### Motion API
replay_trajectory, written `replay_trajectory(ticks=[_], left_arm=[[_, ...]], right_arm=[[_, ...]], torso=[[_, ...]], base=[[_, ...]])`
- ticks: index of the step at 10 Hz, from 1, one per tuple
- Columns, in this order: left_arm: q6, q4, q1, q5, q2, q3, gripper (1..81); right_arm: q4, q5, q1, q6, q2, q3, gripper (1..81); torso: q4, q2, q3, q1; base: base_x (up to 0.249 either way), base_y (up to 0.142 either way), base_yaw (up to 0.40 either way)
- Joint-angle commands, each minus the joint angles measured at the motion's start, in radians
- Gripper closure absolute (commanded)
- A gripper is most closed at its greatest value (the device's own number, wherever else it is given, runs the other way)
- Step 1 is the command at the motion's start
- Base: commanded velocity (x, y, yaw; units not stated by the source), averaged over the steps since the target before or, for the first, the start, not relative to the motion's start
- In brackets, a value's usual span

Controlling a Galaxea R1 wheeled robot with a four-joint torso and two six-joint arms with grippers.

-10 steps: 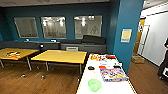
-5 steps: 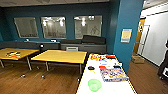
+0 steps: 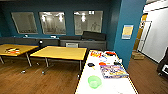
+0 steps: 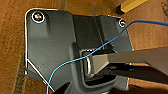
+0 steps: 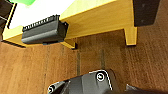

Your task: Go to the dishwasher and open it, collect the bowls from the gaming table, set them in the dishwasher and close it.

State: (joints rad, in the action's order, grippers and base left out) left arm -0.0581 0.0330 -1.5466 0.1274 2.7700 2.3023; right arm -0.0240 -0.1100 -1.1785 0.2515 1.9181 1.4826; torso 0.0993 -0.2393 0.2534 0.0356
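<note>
The head camera is looking down into a room with dark blue walls and a brown wooden floor (image 3: 55,77). In the lower right part of this view the gaming table (image 3: 117,86), long and with a plain white top, is running away from the robot. One green bowl (image 3: 94,81) is standing upright on its near part, close to the left edge of the table. Just behind the bowl and to the right, a colourful flat box (image 3: 113,71) is lying on the same top, and further back some small red, black and white items (image 3: 102,56) are lying, too blurred to identify. To the left of the white table two yellow wooden tables (image 3: 61,53) are standing on metal legs, well apart from the bowl. Three windows (image 3: 88,22) are sitting in the far wall. In the left wrist view a blue cable (image 4: 82,58) is crossing in front of the robot's dark plate, with the wooden floor behind. In the right wrist view a yellow wooden edge (image 5: 100,20) with a black ribbed part (image 5: 43,30) fixed under it is showing over the floor. About the claws, I cannot tell how far either one is open, or if it is holding anything.
</note>
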Motion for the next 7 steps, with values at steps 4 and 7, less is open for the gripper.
replay_trajectory(ticks=[4,7], left_arm=[[-0.005,-0.001,0.047,-0.052,0.011,0.029,1.0],[-0.005,-0.001,0.047,-0.052,0.011,0.029,1.0]], right_arm=[[-0.022,0.195,0.455,0.155,-0.225,-0.159,1.0],[-0.019,0.352,0.662,0.235,-0.227,-0.153,1.0]], torso=[[0.0,0.001,0.192,0.001],[0.0,0.002,0.174,0.002]], base=[[0.0,0.0,0.0],[0.0,0.0,0.0]])
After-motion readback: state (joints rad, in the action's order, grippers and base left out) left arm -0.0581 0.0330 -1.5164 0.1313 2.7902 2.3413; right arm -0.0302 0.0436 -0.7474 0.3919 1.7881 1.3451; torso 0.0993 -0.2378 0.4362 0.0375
